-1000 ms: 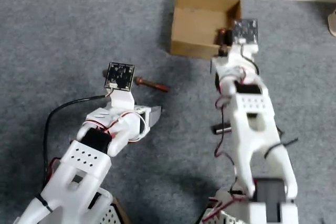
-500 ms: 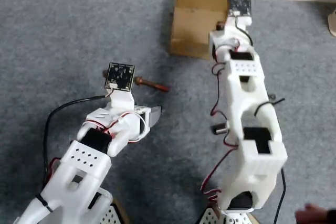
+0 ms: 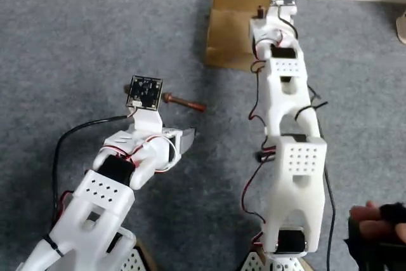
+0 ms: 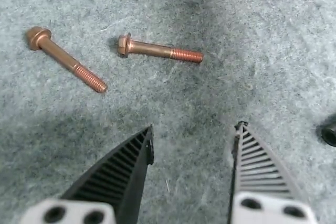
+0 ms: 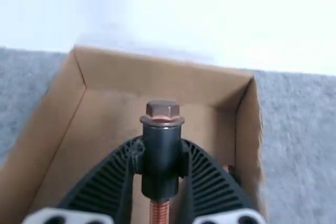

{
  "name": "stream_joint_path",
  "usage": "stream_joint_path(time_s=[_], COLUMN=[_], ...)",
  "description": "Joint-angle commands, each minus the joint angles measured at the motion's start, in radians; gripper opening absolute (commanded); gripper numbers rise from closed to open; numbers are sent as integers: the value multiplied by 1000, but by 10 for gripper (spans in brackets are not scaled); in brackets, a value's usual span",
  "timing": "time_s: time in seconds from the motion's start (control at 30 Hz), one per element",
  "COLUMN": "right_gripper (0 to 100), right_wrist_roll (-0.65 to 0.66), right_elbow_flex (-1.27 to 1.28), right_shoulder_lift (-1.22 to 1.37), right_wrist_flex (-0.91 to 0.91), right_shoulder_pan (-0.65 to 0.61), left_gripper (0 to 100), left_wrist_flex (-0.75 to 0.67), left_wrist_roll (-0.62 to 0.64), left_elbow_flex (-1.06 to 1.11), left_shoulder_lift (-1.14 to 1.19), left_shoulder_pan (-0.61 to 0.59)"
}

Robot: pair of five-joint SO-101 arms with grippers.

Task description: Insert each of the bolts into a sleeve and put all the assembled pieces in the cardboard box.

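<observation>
**Right hand holds sleeved bolt at the box; left hand wide over loose bolts**

The grey counter (image 3: 76, 42) carries the cardboard box (image 3: 228, 36) at its far edge. The right arm (image 3: 292, 157) stretches out long toward it. The right hand (image 5: 160, 149) is over the box's open inside, clamped on a black sleeve (image 5: 160, 135) with a copper bolt (image 5: 162, 111) through it. The left hand (image 4: 194, 127) hangs spread wide above the counter, gripping nothing. A loose bolt (image 4: 157, 51) and a second loose bolt (image 4: 65, 59) lie just beyond its fingertips, near each other but apart. A spare sleeve (image 4: 329, 129) lies off to one side.
</observation>
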Motion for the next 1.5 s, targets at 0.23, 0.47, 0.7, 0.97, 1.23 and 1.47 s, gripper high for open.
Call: stream_joint_path(time_s=[0.23, 0.47, 0.7, 0.97, 1.23, 1.47], right_gripper=[5, 5, 11, 111, 111, 111], right_wrist_roll=[9, 8, 9, 9, 9, 9], right_elbow_flex=[-176, -183, -183, -208, -463, -711], right_shoulder_lift=[125, 147, 147, 134, 114, 116], right_wrist_flex=[-15, 147, 147, 205, 475, 839], right_shoulder_pan=[21, 19, 19, 21, 21, 16], left_gripper=[239, 239, 239, 239, 239, 239], left_wrist_flex=[-23, -23, -23, -23, -23, -23], left_wrist_roll=[3, 3, 3, 3, 3, 3], left_elbow_flex=[-4, -4, -4, -4, -4, -4], left_shoulder_lift=[-5, -5, -5, -5, -5, -5], left_shoulder_pan=[-13, -13, -13, -13, -13, -13])
